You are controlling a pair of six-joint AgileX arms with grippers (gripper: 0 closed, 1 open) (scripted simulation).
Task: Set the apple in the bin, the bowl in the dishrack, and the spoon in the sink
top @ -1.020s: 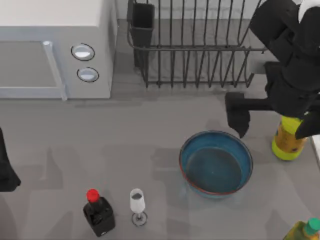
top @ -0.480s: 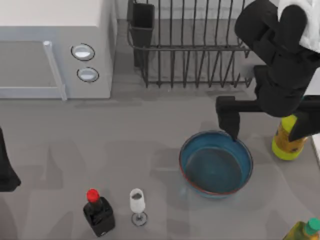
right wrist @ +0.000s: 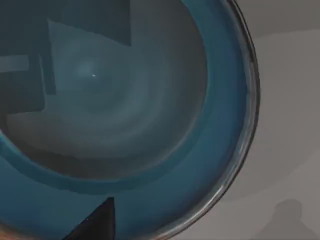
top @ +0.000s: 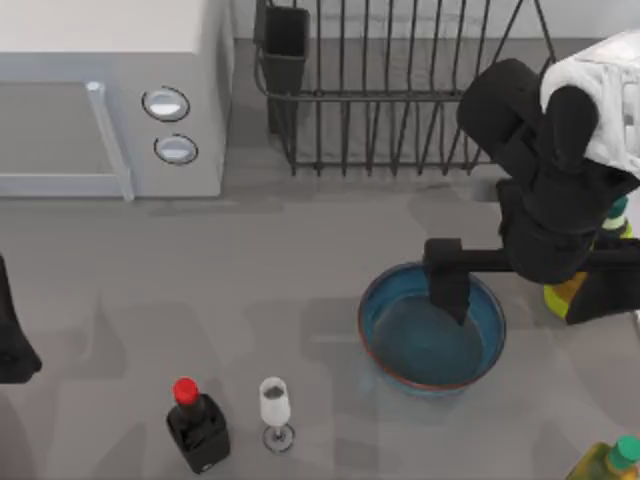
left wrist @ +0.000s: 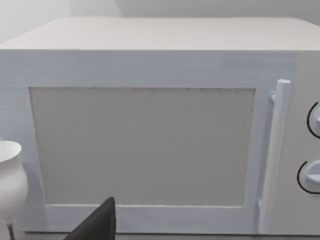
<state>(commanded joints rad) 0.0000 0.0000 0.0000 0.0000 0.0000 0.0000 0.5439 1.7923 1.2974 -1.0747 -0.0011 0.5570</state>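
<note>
Now right gripper (top: 455, 305) hangs over the teal bowl (top: 432, 325) at its 12 o'clock rim, likely lining up a rim grasp for the dishrack (top: 400, 90) beyond; jaws' state can't tell. Bowl sits on desk (top: 280, 260). Left arm parked at 9 o'clock.

Right arm (top: 545, 190) reaches in from the top view's right, its gripper (top: 449, 285) pointing down near table centre-right. Left arm (top: 12, 330) sits parked at the left edge.
</note>
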